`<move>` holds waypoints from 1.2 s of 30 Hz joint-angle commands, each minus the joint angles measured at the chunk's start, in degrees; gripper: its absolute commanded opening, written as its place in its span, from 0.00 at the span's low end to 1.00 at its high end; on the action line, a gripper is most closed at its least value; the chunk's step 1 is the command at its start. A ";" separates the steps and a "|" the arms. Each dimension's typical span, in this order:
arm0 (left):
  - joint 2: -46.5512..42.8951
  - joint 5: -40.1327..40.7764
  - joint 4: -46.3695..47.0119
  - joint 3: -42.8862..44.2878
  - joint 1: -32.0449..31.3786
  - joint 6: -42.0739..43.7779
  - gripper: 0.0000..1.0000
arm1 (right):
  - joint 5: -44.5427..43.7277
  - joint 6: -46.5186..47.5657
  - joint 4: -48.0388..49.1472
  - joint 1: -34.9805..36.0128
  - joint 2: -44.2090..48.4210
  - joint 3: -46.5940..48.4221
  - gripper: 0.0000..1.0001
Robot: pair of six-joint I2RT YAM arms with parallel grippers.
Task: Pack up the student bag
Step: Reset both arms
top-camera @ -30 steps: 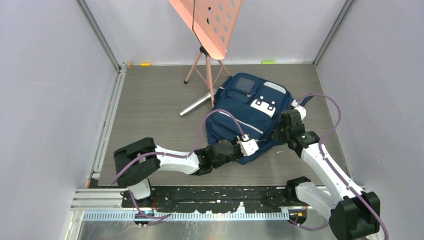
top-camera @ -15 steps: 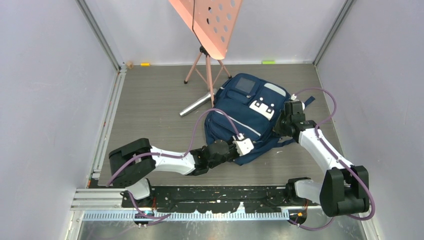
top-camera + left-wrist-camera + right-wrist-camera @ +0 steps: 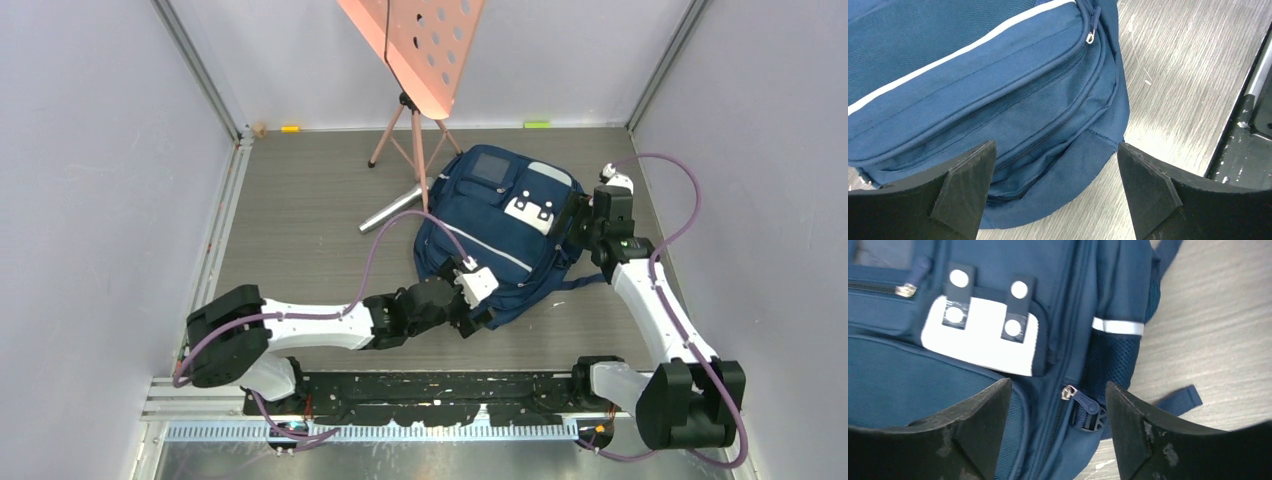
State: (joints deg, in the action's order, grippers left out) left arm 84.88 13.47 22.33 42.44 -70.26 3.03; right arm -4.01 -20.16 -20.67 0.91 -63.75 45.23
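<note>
Student bag point(image 3: 505, 225) zipped shut, lying on worktop point(image 3: 300, 220). Left hand point(image 3: 1055, 146), right hand point(image 3: 1058, 386) both released, empty. Packing looks essentially done.

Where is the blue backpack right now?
In the top view the student bag lies on the grey table, right of centre, next to the pink stand, between the left gripper and right gripper.

Navy student bag point(image 3: 497, 238) with white stripe and patch, grey wood-grain table point(image 3: 300, 220), pink stand point(image 3: 428, 40)
</note>
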 commanded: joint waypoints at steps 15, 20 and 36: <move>-27.52 -15.21 -59.34 19.42 50.34 -26.23 1.00 | -1.67 2.17 -5.62 0.06 14.20 12.48 0.88; -30.33 -8.32 -67.18 25.79 61.80 -19.39 1.00 | -3.80 3.09 -3.68 0.06 19.84 11.08 0.88; -43.37 8.04 -61.33 12.26 61.29 -16.47 1.00 | -9.76 4.47 1.76 0.12 32.53 0.41 0.89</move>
State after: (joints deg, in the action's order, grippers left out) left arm 41.25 19.14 -39.70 54.98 -8.99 -14.46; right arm -11.99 -15.59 -21.82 0.97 -32.05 46.74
